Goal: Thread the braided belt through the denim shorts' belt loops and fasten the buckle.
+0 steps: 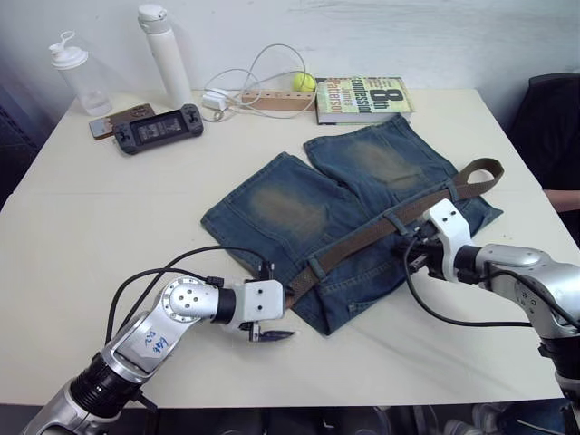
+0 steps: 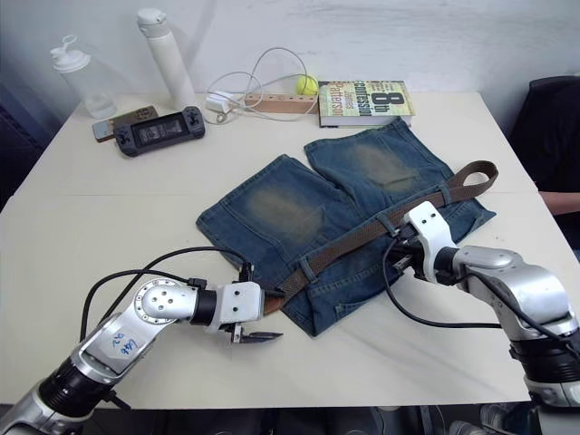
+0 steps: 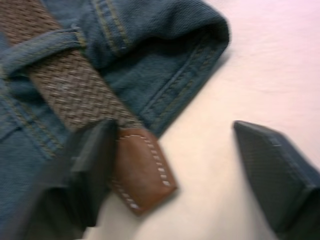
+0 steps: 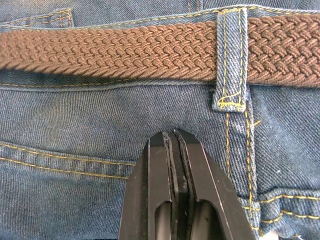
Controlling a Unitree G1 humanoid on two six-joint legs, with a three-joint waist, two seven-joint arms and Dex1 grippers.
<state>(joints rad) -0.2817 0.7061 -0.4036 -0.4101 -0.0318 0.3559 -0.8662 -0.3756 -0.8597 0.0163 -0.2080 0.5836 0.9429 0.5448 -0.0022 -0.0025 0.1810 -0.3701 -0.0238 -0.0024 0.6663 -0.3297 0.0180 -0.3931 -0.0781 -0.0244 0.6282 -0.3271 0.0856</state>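
Note:
The denim shorts (image 1: pixel 299 208) lie flat in the middle of the table, waistband towards me. The braided belt (image 1: pixel 362 237) runs along the waistband under the belt loops (image 1: pixel 391 220) and curls past the shorts at the far right (image 1: pixel 485 172). Its tan leather tip (image 3: pixel 142 172) sticks out at the near left corner of the shorts. My left gripper (image 3: pixel 175 135) is open just over the table there, one finger (image 3: pixel 90 160) beside the tip. My right gripper (image 4: pixel 175 136) is shut, its tip resting on the denim just below the belt near a loop (image 4: pixel 230 55). The buckle is hidden.
At the back of the table are a book (image 1: pixel 362 98), a tennis ball (image 1: pixel 304 82), a white cable (image 1: pixel 258 72), a game console (image 1: pixel 163 127), a phone (image 1: pixel 118 120) and two bottles (image 1: pixel 77 77), (image 1: pixel 163 50). A person's arm (image 1: pixel 564 199) shows at the right edge.

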